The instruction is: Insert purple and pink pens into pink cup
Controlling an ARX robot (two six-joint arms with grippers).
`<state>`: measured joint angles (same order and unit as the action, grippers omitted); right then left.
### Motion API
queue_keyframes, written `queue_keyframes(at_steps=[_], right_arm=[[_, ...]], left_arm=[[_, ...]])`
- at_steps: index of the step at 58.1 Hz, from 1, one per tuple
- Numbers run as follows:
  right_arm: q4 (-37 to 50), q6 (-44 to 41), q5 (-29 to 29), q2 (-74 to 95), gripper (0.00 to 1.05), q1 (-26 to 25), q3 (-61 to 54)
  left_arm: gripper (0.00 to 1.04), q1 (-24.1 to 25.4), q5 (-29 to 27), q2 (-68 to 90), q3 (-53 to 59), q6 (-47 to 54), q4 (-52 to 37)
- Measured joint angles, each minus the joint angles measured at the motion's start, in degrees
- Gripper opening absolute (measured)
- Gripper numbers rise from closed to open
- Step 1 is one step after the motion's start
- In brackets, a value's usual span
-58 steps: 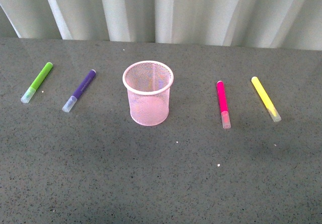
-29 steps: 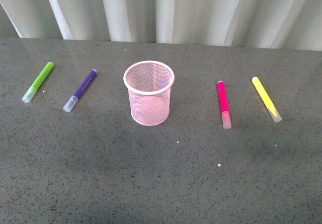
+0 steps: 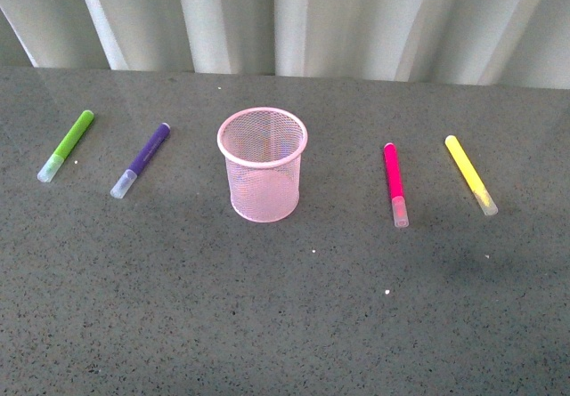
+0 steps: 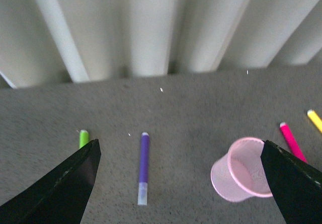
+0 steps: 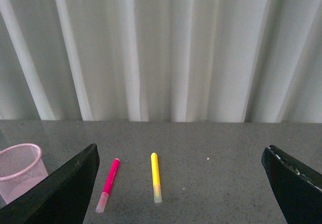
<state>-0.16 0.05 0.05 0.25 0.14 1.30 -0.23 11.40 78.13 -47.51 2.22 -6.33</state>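
The pink cup stands upright mid-table, a pale mesh holder with nothing in it. The purple pen lies flat to its left, the pink pen flat to its right, both with their clear caps toward the camera. Neither arm shows in the front view. In the left wrist view my left gripper is open, high above the table, with the purple pen and the cup lying between its fingers. My right gripper is open too, held back from the pens.
A lime-green marker lies at the far left and a yellow marker at the far right. White pleated curtains close off the back edge of the grey speckled table.
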Motion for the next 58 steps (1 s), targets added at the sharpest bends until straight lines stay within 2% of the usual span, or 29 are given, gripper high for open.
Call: queue_keyframes(at_steps=[13,27,58], right_arm=[[0.0,0.0,0.0,-0.02,0.98,0.0,0.0],[0.0,0.0,0.0,0.0,0.98,0.0,0.0],[0.0,0.0,0.0,0.0,0.98,0.0,0.0]], left_arm=[[0.98,0.55,1.07,23.47,-19.61,4.37,13.35],[0.98,0.96,0.72,38.69,-30.82,7.67,21.86],[0.98,-0.11,-1.81,58.25,-46.97,11.98,27.96]])
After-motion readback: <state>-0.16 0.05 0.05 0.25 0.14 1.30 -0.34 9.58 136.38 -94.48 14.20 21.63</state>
